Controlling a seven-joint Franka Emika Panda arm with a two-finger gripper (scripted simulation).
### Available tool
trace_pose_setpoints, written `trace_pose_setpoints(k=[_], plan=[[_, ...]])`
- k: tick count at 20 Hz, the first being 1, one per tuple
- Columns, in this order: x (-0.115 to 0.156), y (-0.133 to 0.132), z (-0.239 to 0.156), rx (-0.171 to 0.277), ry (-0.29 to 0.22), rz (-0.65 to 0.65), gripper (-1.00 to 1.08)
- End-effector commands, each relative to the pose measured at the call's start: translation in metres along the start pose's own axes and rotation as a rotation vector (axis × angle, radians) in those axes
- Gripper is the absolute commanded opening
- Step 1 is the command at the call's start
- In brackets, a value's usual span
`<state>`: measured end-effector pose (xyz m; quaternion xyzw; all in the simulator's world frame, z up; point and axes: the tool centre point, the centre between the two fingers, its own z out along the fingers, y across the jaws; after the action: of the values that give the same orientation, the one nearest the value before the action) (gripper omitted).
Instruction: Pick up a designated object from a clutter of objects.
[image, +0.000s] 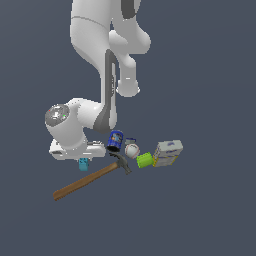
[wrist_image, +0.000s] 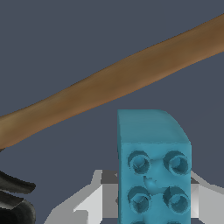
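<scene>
The designated object, a small teal brick (image: 83, 164) with round studs, hangs just under the white hand at the exterior view's left. In the wrist view the teal brick (wrist_image: 153, 162) fills the space between the two grey fingers (wrist_image: 98, 199), which press against its sides. My gripper (image: 83, 161) is shut on it. The rest of the clutter of objects lies beside it. The wooden hammer handle (wrist_image: 113, 83) runs on the floor just past the brick.
The hammer (image: 87, 179) lies slanted, its head beside a white baseball (image: 132, 150). A blue can (image: 115, 140) stands behind them. A lime-green cylinder (image: 144, 160) and a white-and-yellow box (image: 167, 153) lie toward the exterior view's right. The floor is dark grey.
</scene>
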<state>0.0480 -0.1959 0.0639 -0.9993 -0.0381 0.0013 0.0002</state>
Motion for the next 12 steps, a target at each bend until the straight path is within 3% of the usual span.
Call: trace_pose_setpoints(k=[1,12], plan=[[0.005,-0.021,-0.018,0.000,0.002,-0.001,-1.00],[0.028,-0.128,-0.111,-0.002,0.002,-0.001,-1.00]])
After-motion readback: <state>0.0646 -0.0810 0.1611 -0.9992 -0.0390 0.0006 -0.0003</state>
